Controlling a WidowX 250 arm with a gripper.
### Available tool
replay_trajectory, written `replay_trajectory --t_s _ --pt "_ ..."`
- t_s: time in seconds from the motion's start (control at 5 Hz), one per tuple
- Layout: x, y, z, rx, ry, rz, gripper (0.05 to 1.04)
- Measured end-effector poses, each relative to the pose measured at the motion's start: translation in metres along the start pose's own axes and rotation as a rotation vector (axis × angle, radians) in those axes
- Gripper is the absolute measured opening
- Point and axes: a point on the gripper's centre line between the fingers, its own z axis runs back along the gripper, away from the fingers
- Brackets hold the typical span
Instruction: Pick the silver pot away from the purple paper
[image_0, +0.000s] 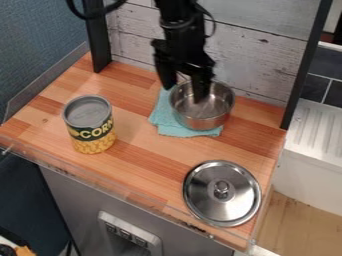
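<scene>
Right at the far side of the wooden counter (140, 150), the black gripper (184, 93) hangs down over the silver pot (204, 120), and its fingers are wide apart! One finger (166, 80) is by the pot's far left rim, the other (200, 91) across the pot's open mouth, and whether either touches metal I can't tell from here. The pot itself sits upright on a light-blue cloth (163, 117), right of the counter's middle, with cloth showing on its left and near sides. Over on the left stands a can (88, 125), upright, green and yellow with a grey top, well apart from the pot. And down at the near right, there's the round metal lid (222, 194), lying flat, knob up, close to the counter's near edge. Behind it all, pale boards (257, 62) rise between two dark posts.
</scene>
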Motion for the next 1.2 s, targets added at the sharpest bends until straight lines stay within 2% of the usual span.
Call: replay_trajectory --t_s 0.2,0.4,0.6,1.0,1.2 --pt "0.000 -0.022 -0.025 -0.026 0.054 -0.063 1.000" --pt "-0.001 -0.016 -0.049 -0.007 0.110 -0.072 1.000" --pt "0.000 -0.011 -0.060 0.014 0.129 -0.092 0.949" --pt "-0.001 -0.015 -0.058 0.024 0.118 -0.153 0.363" --pt "0.000 -0.018 -0.048 0.017 0.091 -0.164 0.161"
